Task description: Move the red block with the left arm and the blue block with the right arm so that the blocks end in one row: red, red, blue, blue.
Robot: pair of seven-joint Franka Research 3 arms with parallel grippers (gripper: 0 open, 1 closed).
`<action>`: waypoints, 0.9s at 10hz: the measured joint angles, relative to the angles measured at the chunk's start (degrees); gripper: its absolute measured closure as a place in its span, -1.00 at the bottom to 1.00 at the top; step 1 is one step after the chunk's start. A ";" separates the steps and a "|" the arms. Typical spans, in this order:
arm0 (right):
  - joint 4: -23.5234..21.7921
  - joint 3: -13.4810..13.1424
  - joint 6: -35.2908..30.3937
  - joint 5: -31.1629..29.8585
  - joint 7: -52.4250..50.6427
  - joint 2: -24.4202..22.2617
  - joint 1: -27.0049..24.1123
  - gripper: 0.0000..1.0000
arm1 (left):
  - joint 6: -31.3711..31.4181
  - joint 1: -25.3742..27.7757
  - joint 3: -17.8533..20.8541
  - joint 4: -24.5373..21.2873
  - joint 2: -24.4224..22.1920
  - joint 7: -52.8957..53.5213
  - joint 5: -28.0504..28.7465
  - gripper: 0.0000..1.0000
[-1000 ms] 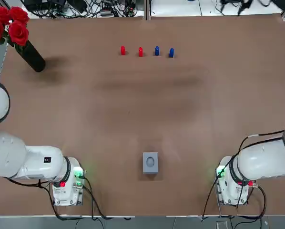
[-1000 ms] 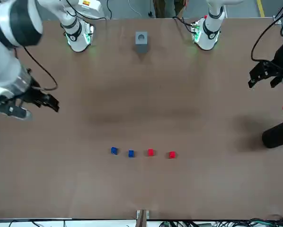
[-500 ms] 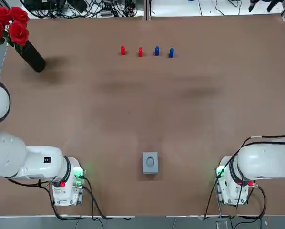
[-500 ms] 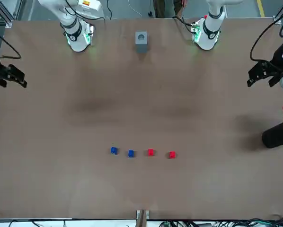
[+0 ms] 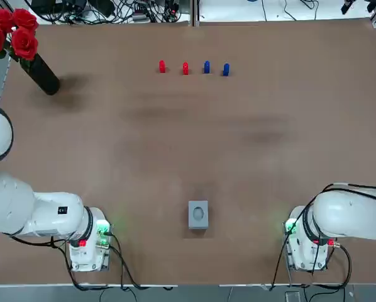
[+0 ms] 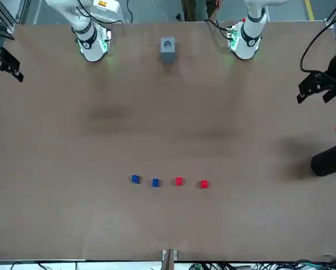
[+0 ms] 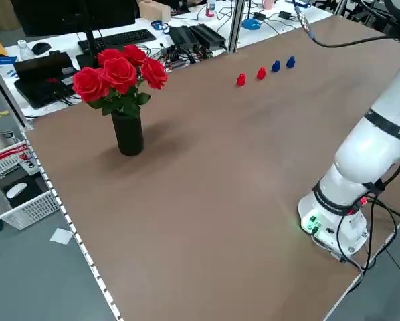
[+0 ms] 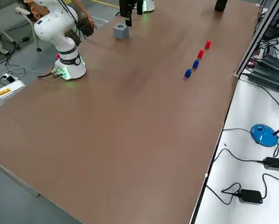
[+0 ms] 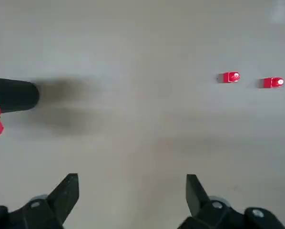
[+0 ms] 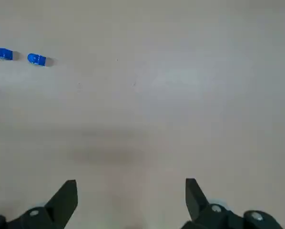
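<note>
vase of roses (image 5: 42,74) at the far left corner, grey box (image 5: 198,214) near the arm bases, both well apart from the blocks. red blocks (image 5: 161,66) then blue blocks (image 5: 206,67), one row running left to right on the table's (image 5: 188,145) far side. left hand (image 9: 131,183) and right hand (image 10: 131,187) hang spread, empty.

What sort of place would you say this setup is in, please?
Most likely a robotics lab: a left arm and a right arm mounted on a brown table, with a keyboard and tangled cables on benches beside it.
</note>
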 joint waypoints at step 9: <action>-7.11 -0.39 3.87 0.00 -0.15 -5.96 0.00 -1.00 | 0.02 -0.02 -0.02 0.02 0.00 0.02 0.00 -0.98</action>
